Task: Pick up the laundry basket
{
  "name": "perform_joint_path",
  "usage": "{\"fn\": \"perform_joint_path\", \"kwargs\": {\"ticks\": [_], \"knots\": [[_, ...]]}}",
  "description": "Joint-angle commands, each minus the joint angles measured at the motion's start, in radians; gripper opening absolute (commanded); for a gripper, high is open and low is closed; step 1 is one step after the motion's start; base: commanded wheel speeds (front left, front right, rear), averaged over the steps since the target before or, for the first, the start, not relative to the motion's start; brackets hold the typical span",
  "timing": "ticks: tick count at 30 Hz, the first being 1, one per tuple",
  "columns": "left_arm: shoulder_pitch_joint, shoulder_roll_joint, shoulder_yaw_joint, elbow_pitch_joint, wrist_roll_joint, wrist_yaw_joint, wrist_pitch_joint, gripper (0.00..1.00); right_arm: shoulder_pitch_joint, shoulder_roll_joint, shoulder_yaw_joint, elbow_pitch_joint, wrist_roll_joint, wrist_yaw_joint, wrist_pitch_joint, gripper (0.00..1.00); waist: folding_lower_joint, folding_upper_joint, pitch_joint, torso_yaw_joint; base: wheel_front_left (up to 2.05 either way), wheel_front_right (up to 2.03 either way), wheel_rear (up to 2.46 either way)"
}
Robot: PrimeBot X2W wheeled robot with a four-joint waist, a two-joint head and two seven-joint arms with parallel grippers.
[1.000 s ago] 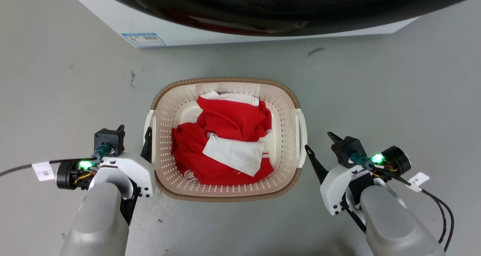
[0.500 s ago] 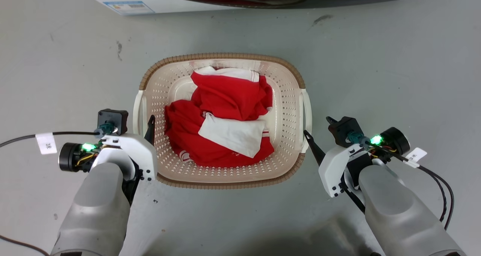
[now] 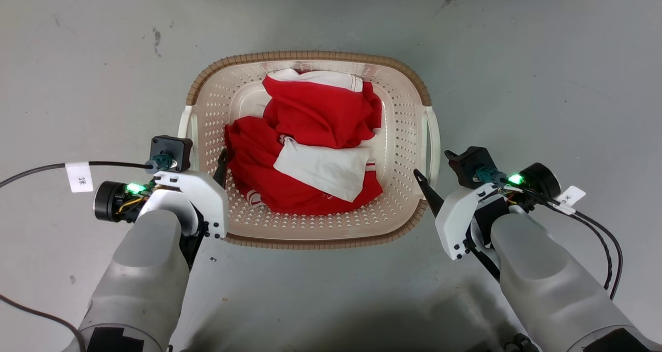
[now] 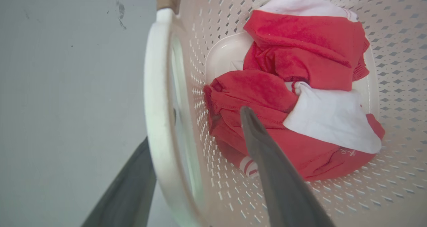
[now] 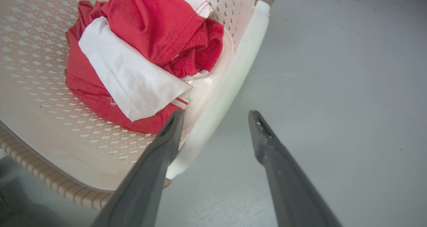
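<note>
The laundry basket [image 3: 243, 91] sits on the grey floor [image 3: 517, 83], right in front of me and between my two arms. It is cream with lots of little holes, and it has a brown rim [image 3: 310, 55] that looks woven. Inside it is a pile of red and white clothes [image 3: 315, 150], bunched up in the middle.

On each short side there is a white handle. My left gripper [image 4: 195, 127] is at the left handle [image 4: 156, 87]. Its two dark fingers are spread apart. One finger [image 4: 267, 153] is inside the basket, above the red cloth. The other finger [image 4: 130, 190] is outside, over the floor. The handle is between them. I cannot tell if either finger touches it.

My right gripper [image 5: 217, 112] is at the right handle [image 5: 233, 70]. Its fingers are spread wide too. One fingertip [image 5: 175, 120] is over the inside edge of the basket, close to the clothes. The other fingertip [image 5: 258, 123] is out over the bare floor. The white handle runs between them, and they are not pinching it.

A small green light [image 3: 135, 187] glows on my left wrist, and another green light [image 3: 514, 179] glows on my right wrist. A black cable with a white tag [image 3: 78, 177] runs off to my left. The floor has a few dark marks [image 3: 155, 34] on it beyond the basket.
</note>
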Motion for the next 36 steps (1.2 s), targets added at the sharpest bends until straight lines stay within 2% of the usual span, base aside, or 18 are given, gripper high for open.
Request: {"fn": "perform_joint_path", "kwargs": {"ticks": [1, 2, 3, 4, 17, 36], "knots": [[-0.013, 0.001, -0.007, 0.006, -0.006, -0.001, -0.003, 1.00, -0.012, -0.005, 0.007, 0.009, 0.009, -0.002, -0.001, 1.00, -0.0001, 0.0000, 0.004, 0.002, 0.00, 0.00, 0.00], [-0.017, -0.001, -0.016, 0.008, -0.008, -0.001, -0.003, 0.89, -0.015, -0.005, 0.013, 0.011, 0.017, -0.002, -0.001, 0.85, -0.0001, 0.0000, 0.005, 0.003, 0.00, 0.00, 0.00], [-0.020, -0.001, -0.021, 0.009, -0.013, -0.001, -0.003, 0.39, -0.018, -0.005, 0.020, 0.014, 0.023, -0.002, -0.001, 0.36, -0.0001, 0.0000, 0.006, 0.004, 0.00, 0.00, 0.00], [-0.023, -0.001, -0.027, 0.011, -0.016, -0.001, -0.003, 0.00, -0.023, -0.005, 0.024, 0.014, 0.030, -0.002, -0.001, 0.00, -0.0001, 0.0000, 0.007, 0.004, 0.00, 0.00, 0.00], [0.007, -0.012, -0.113, 0.026, -0.095, -0.001, -0.003, 0.00, -0.011, -0.002, 0.066, 0.039, 0.082, -0.001, -0.002, 0.00, -0.0001, 0.0000, -0.065, 0.008, 0.00, 0.00, 0.00], [0.136, -0.044, -0.280, 0.028, -0.250, -0.002, 0.090, 0.00, 0.078, 0.000, 0.150, 0.089, 0.198, -0.001, 0.048, 0.00, -0.0001, 0.0000, -0.341, 0.003, 0.00, 0.00, 0.00]]}}
